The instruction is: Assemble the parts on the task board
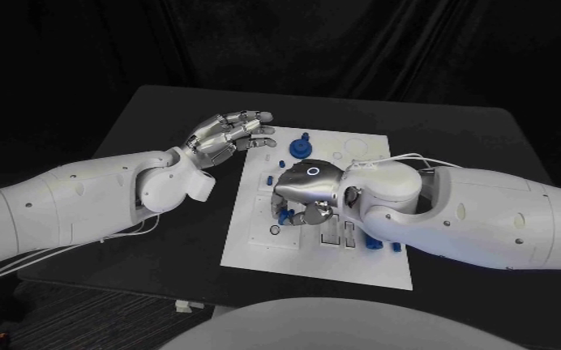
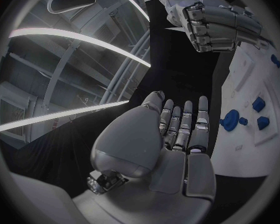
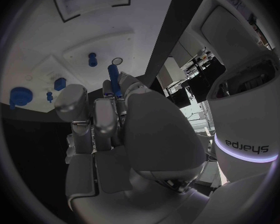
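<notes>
Worktop [image 1: 152, 115] carries the white task board [image 1: 263, 245] at its middle, and every place below is given against that board. Assembly looks partway through, as far as I can judge: a round blue part [image 1: 301, 149] stands seated near the board's far edge with a smaller one just beside it, more blue parts [image 1: 372, 244] lie loose at the near edge by the right forearm, and several sockets and slots look unfilled.

Right hand [image 1: 306, 194] hangs over the board's middle, fingers curled in. From its wrist camera a slim blue peg [image 3: 113, 79] stands up between the fingertips [image 3: 73, 95], so it is pinching that peg above the board, apparently not yet in a hole.

Left hand [image 1: 225, 136] hovers just off the board's far left corner, fingers extended and a little apart, holding nothing and touching nothing.
</notes>
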Controlling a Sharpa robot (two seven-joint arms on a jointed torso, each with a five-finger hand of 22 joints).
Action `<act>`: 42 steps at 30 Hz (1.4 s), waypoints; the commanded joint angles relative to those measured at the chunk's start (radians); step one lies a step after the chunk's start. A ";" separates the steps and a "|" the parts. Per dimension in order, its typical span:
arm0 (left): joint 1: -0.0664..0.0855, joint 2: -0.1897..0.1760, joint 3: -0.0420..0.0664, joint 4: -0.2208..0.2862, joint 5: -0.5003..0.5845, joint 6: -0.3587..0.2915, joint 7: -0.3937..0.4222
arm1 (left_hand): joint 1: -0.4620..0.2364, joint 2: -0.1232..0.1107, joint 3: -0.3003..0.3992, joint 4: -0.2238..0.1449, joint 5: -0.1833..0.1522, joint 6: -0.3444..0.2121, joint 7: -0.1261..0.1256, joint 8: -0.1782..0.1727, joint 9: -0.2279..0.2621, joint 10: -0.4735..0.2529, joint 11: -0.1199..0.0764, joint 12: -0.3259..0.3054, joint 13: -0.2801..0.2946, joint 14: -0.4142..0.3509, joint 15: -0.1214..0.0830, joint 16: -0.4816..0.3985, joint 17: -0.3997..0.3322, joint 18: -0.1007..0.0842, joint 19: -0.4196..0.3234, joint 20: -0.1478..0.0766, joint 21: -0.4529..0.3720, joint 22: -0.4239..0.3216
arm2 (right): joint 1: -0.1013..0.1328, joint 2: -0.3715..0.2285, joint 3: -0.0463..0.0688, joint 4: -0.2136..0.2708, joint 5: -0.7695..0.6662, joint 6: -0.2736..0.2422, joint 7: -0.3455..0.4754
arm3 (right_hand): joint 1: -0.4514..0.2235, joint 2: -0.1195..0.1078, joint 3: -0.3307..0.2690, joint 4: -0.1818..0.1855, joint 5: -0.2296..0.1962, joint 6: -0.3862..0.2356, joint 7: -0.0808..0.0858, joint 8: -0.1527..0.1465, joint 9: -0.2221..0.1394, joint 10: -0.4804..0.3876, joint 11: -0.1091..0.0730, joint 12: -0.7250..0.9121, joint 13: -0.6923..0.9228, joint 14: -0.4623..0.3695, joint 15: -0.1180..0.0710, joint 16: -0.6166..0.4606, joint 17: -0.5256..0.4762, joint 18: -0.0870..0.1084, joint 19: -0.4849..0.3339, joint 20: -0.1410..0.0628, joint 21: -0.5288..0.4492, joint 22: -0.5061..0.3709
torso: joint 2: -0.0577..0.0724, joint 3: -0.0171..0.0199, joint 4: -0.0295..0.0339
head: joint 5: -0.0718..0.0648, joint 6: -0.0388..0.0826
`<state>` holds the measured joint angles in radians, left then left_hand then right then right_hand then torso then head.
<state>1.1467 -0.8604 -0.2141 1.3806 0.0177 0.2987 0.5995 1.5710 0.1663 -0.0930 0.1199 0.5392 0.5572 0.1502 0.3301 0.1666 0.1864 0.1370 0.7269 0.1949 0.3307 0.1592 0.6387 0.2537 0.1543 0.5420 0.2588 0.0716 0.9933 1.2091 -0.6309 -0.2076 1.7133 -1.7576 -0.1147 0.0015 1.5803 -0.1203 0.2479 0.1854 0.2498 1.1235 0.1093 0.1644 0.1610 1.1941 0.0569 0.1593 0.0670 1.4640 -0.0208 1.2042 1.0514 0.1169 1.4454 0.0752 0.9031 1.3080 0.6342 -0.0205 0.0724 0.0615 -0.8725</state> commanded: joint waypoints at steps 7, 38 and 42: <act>-0.001 0.002 0.001 0.000 0.007 0.012 0.008 | -0.008 0.003 0.007 -0.001 0.000 -0.004 0.001 0.007 -0.002 -0.009 0.004 0.003 -0.001 -0.007 0.001 0.007 -0.001 0.014 -0.007 0.004 -0.002 0.002 | -0.022 0.033 0.001 -0.015 -0.072 -0.057 0.026 | -0.010 -0.006 0.011 0.000 -0.007 0.007 -0.001 -0.001 0.004 0.020 -0.006 -0.003 0.003 0.021 -0.009 0.014 0.014 -0.012 -0.002 -0.003 0.021 0.124 | 0.000 -0.0007 -0.0006 | 0.001 0.000; -0.001 0.008 0.001 -0.013 0.007 0.021 -0.003 | -0.011 0.003 0.010 -0.001 -0.001 -0.005 0.001 0.008 -0.003 -0.010 0.005 0.003 -0.002 -0.009 0.001 0.006 -0.002 0.013 -0.008 0.004 -0.002 0.002 | -0.064 0.061 0.001 -0.053 -0.106 -0.039 0.012 | -0.011 -0.013 0.023 -0.010 -0.009 0.004 -0.002 -0.007 0.007 0.039 -0.011 0.000 0.008 0.022 -0.013 0.015 0.014 -0.011 -0.003 -0.006 0.019 0.124 | -0.001 -0.0012 -0.0007 | -0.002 0.000; -0.001 0.008 0.001 -0.014 0.007 0.022 -0.004 | -0.011 0.003 0.010 -0.001 -0.001 -0.005 0.001 0.008 -0.003 -0.010 0.005 0.003 -0.002 -0.009 0.001 0.006 -0.002 0.013 -0.008 0.004 -0.002 0.002 | -0.068 0.062 0.001 -0.058 -0.106 -0.034 0.013 | -0.012 -0.014 0.023 -0.010 -0.009 0.004 -0.001 -0.008 0.007 0.039 -0.011 0.000 0.008 0.021 -0.014 0.013 0.011 -0.011 -0.003 -0.007 0.018 0.123 | -0.001 -0.0009 -0.0010 | 0.000 0.000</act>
<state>1.1464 -0.8543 -0.2142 1.3657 0.0177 0.3045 0.5877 1.5667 0.1705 -0.0904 0.1172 0.5392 0.5573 0.1502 0.3339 0.1643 0.1829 0.1405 0.7269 0.1941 0.3307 0.1591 0.6387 0.2529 0.1543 0.5385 0.2624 0.0716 0.9947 1.1450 -0.5702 -0.2073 1.6570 -1.8520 -0.1551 0.0184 1.5657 -0.1349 0.2637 0.1749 0.2421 1.1234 0.1089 0.1634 0.1672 1.2157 0.0565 0.1554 0.0742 1.4650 -0.0269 1.2168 1.0633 0.1169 1.4454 0.0752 0.9243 1.3075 0.6332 -0.0215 0.0715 0.0606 -0.8725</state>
